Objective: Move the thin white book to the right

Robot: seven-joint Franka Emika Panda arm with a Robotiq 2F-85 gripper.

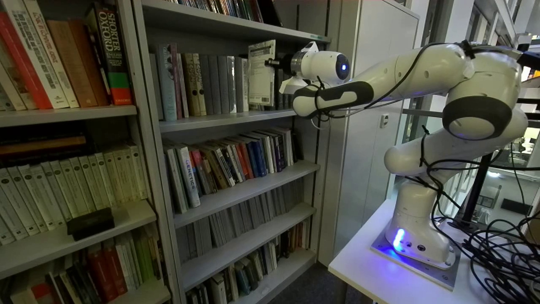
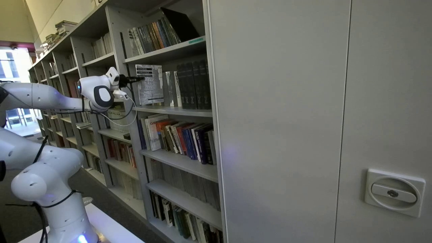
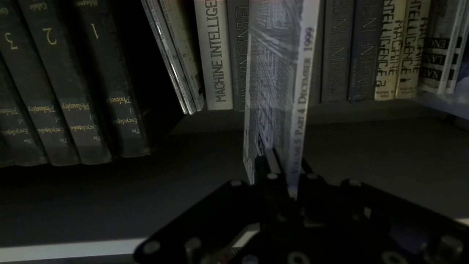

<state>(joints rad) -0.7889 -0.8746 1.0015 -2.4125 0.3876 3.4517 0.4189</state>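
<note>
Upper middle in an exterior view, the thin white rectangular book (image 1: pixel 260 75) is held in front of the row of grey books (image 1: pixel 217 84); whether it touches the grey metal shelf (image 1: pixel 219 121), I cannot tell. The black two-fingered gripper (image 3: pixel 287 168) pinches both its covers near the spine. Its long axis is near vertical, spine outward.

From opposite sides of the arm (image 1: pixel 441 65), both exterior views look at this bookshelf (image 2: pixel 179 163); the wrist view, upside down, faces its books (image 3: pixel 216 73) closely.
</note>
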